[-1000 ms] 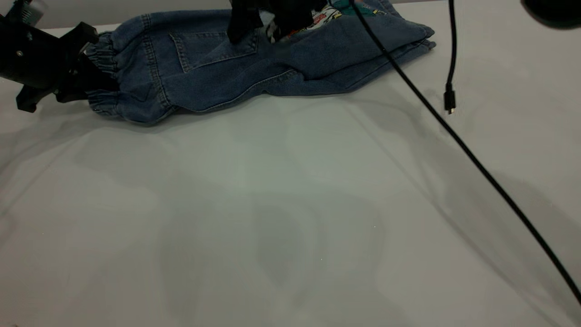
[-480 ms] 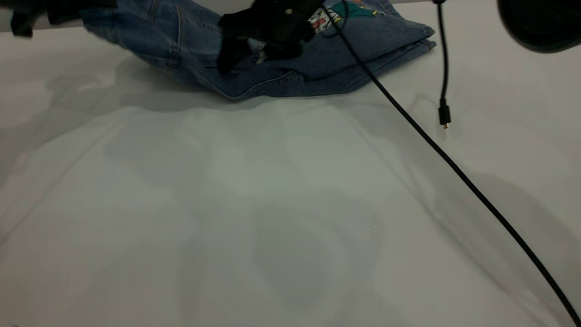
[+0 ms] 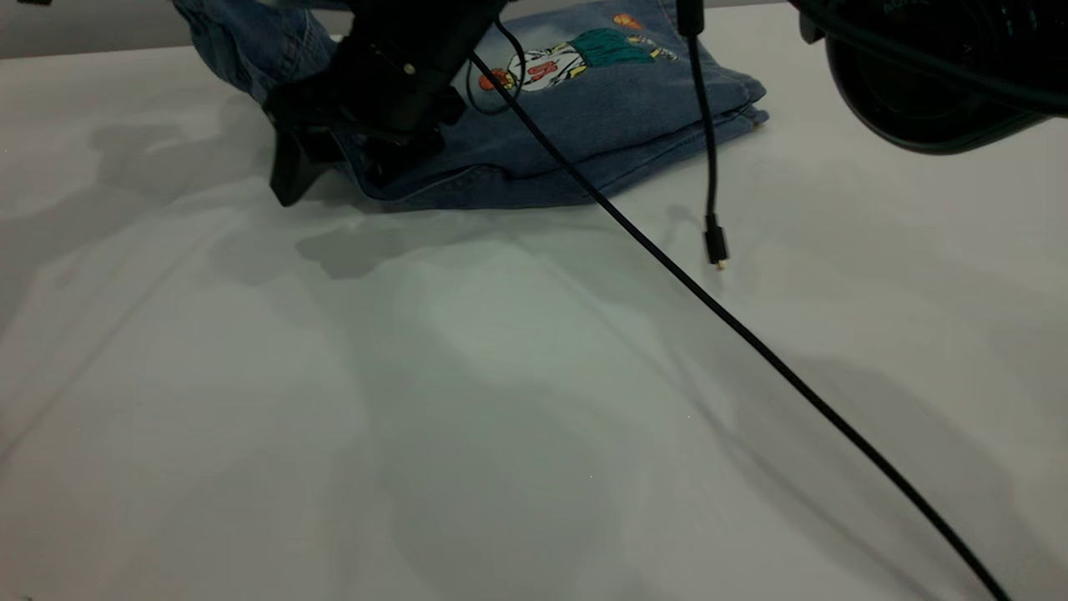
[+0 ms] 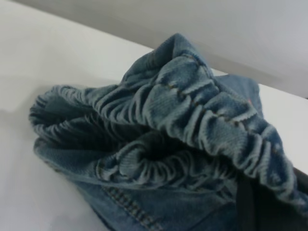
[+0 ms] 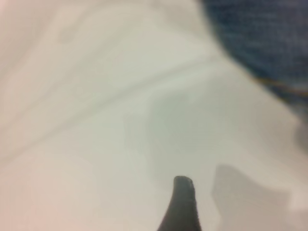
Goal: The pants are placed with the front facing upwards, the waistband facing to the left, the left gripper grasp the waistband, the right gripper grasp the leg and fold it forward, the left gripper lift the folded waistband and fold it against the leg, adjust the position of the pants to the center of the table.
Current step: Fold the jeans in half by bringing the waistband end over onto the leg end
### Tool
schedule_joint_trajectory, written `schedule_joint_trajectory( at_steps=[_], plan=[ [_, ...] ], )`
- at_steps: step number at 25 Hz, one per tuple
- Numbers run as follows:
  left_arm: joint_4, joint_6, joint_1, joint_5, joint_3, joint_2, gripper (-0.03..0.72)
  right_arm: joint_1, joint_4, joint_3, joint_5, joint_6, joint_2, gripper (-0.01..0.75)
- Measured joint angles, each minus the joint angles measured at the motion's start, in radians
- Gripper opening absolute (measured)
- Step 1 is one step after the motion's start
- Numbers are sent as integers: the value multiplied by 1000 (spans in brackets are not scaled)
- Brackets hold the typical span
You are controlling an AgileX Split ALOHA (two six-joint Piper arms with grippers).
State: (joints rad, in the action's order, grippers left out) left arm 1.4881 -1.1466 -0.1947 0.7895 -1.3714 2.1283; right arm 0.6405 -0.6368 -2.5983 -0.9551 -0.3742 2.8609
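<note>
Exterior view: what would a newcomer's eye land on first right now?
The folded pants lie at the back of the table with the cartoon print facing up, and the right end effector is down at their left end. The left end effector holds the bunched waistband raised off the table. A black cable slants across the right half, and a loose plug dangles beside it.

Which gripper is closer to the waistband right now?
Left. The left gripper is right at the waistband, which bunches up against it. The right gripper is low at the folded edge of the pants on the table, away from the waistband.
</note>
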Motion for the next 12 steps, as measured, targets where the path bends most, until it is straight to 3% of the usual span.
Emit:
schedule_joint_trajectory(
  at_steps=[12],
  plan=[
    [-133,26,-2,-32,-22,0,76,-67,131,-271,-220,7,-52,526]
  ],
)
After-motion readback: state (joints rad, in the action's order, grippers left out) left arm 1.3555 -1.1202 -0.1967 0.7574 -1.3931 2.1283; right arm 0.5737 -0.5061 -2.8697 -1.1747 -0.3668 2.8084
